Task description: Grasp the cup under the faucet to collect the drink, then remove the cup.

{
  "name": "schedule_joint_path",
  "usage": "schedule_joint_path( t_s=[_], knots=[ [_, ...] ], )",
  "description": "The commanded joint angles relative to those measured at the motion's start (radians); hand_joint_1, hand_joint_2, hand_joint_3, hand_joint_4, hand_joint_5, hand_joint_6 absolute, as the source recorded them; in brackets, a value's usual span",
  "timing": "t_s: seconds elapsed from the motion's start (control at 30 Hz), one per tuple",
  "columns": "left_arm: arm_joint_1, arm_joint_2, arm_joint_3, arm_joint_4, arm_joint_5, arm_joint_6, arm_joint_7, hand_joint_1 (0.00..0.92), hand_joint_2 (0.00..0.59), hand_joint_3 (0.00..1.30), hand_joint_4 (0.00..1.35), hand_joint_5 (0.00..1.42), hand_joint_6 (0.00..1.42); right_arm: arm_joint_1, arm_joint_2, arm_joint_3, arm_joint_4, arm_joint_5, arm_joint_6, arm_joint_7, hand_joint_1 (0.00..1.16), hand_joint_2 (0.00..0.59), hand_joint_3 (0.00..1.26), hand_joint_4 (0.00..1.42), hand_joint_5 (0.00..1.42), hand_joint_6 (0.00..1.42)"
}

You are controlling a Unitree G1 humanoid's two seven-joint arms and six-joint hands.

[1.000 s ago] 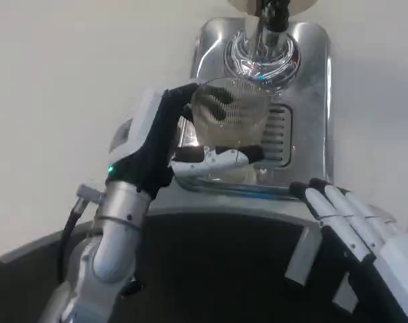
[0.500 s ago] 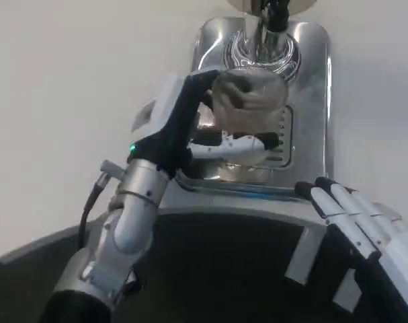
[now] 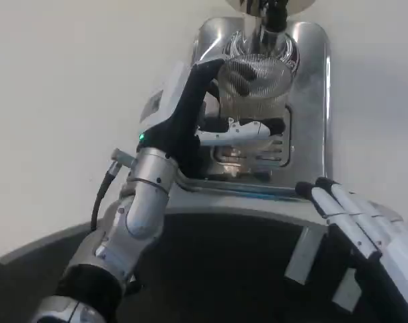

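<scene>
A clear ribbed cup (image 3: 255, 84) stands over the steel drip tray (image 3: 311, 101), just below the faucet (image 3: 269, 17) at the top of the picture. My left hand (image 3: 204, 114) grips the cup from the left, with one finger along its near side and others curled behind its rim. My right hand (image 3: 351, 215) hovers near the tray's front right corner, fingers straight and together, holding nothing.
A slotted drain grate (image 3: 279, 145) lies in the tray under the cup. White table (image 3: 69, 101) spreads to the left of the tray. A dark curved body edge (image 3: 224, 269) fills the lower part of the picture.
My left hand has carried the cup forward and to the right, from over the grate to directly beneath the faucet. The right hand has barely moved.
</scene>
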Motion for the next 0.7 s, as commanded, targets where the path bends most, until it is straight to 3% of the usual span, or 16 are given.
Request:
schedule_joint_path(
  t_s=[0.03,0.1,0.17,0.4,0.53,0.7],
  knots=[
    [-0.012,0.02,-0.03,0.012,0.025,-0.009,0.02,0.681,0.101,0.5,0.51,0.86,1.06,0.006,0.011,0.007,-0.004,-0.004,0.008,-0.006,0.65,0.308,0.07,0.02,0.07,0.11],
    [-0.009,0.026,-0.039,0.007,0.025,-0.011,0.011,0.63,0.097,0.29,0.26,0.66,0.9,0.01,0.008,0.004,0.006,-0.006,0.006,-0.009,0.65,0.308,0.07,0.02,0.07,0.11],
    [-0.009,0.029,-0.045,0.006,0.019,-0.015,0.004,0.617,0.096,0.24,0.16,0.56,0.76,0.011,0.005,0.001,0.009,-0.005,0.005,-0.008,0.65,0.309,0.07,0.02,0.07,0.11],
    [-0.001,0.032,-0.047,0.001,-0.001,-0.024,-0.015,0.601,0.085,0.17,0.04,0.44,0.61,-0.011,0.003,0.009,0.015,-0.009,0.014,0.0,0.64,0.315,0.07,0.02,0.07,0.11],
    [0.01,0.04,-0.041,-0.015,-0.012,-0.027,-0.025,0.579,0.075,0.06,0.0,0.27,0.32,-0.017,-0.001,0.012,0.018,-0.009,0.017,0.003,0.64,0.314,0.07,0.02,0.07,0.11],
    [0.045,0.074,-0.024,-0.09,-0.047,-0.028,-0.084,0.477,0.059,0.0,0.0,0.13,0.12,-0.022,-0.01,0.001,0.022,0.0,0.026,-0.001,0.64,0.312,0.07,0.02,0.07,0.11]
  ],
)
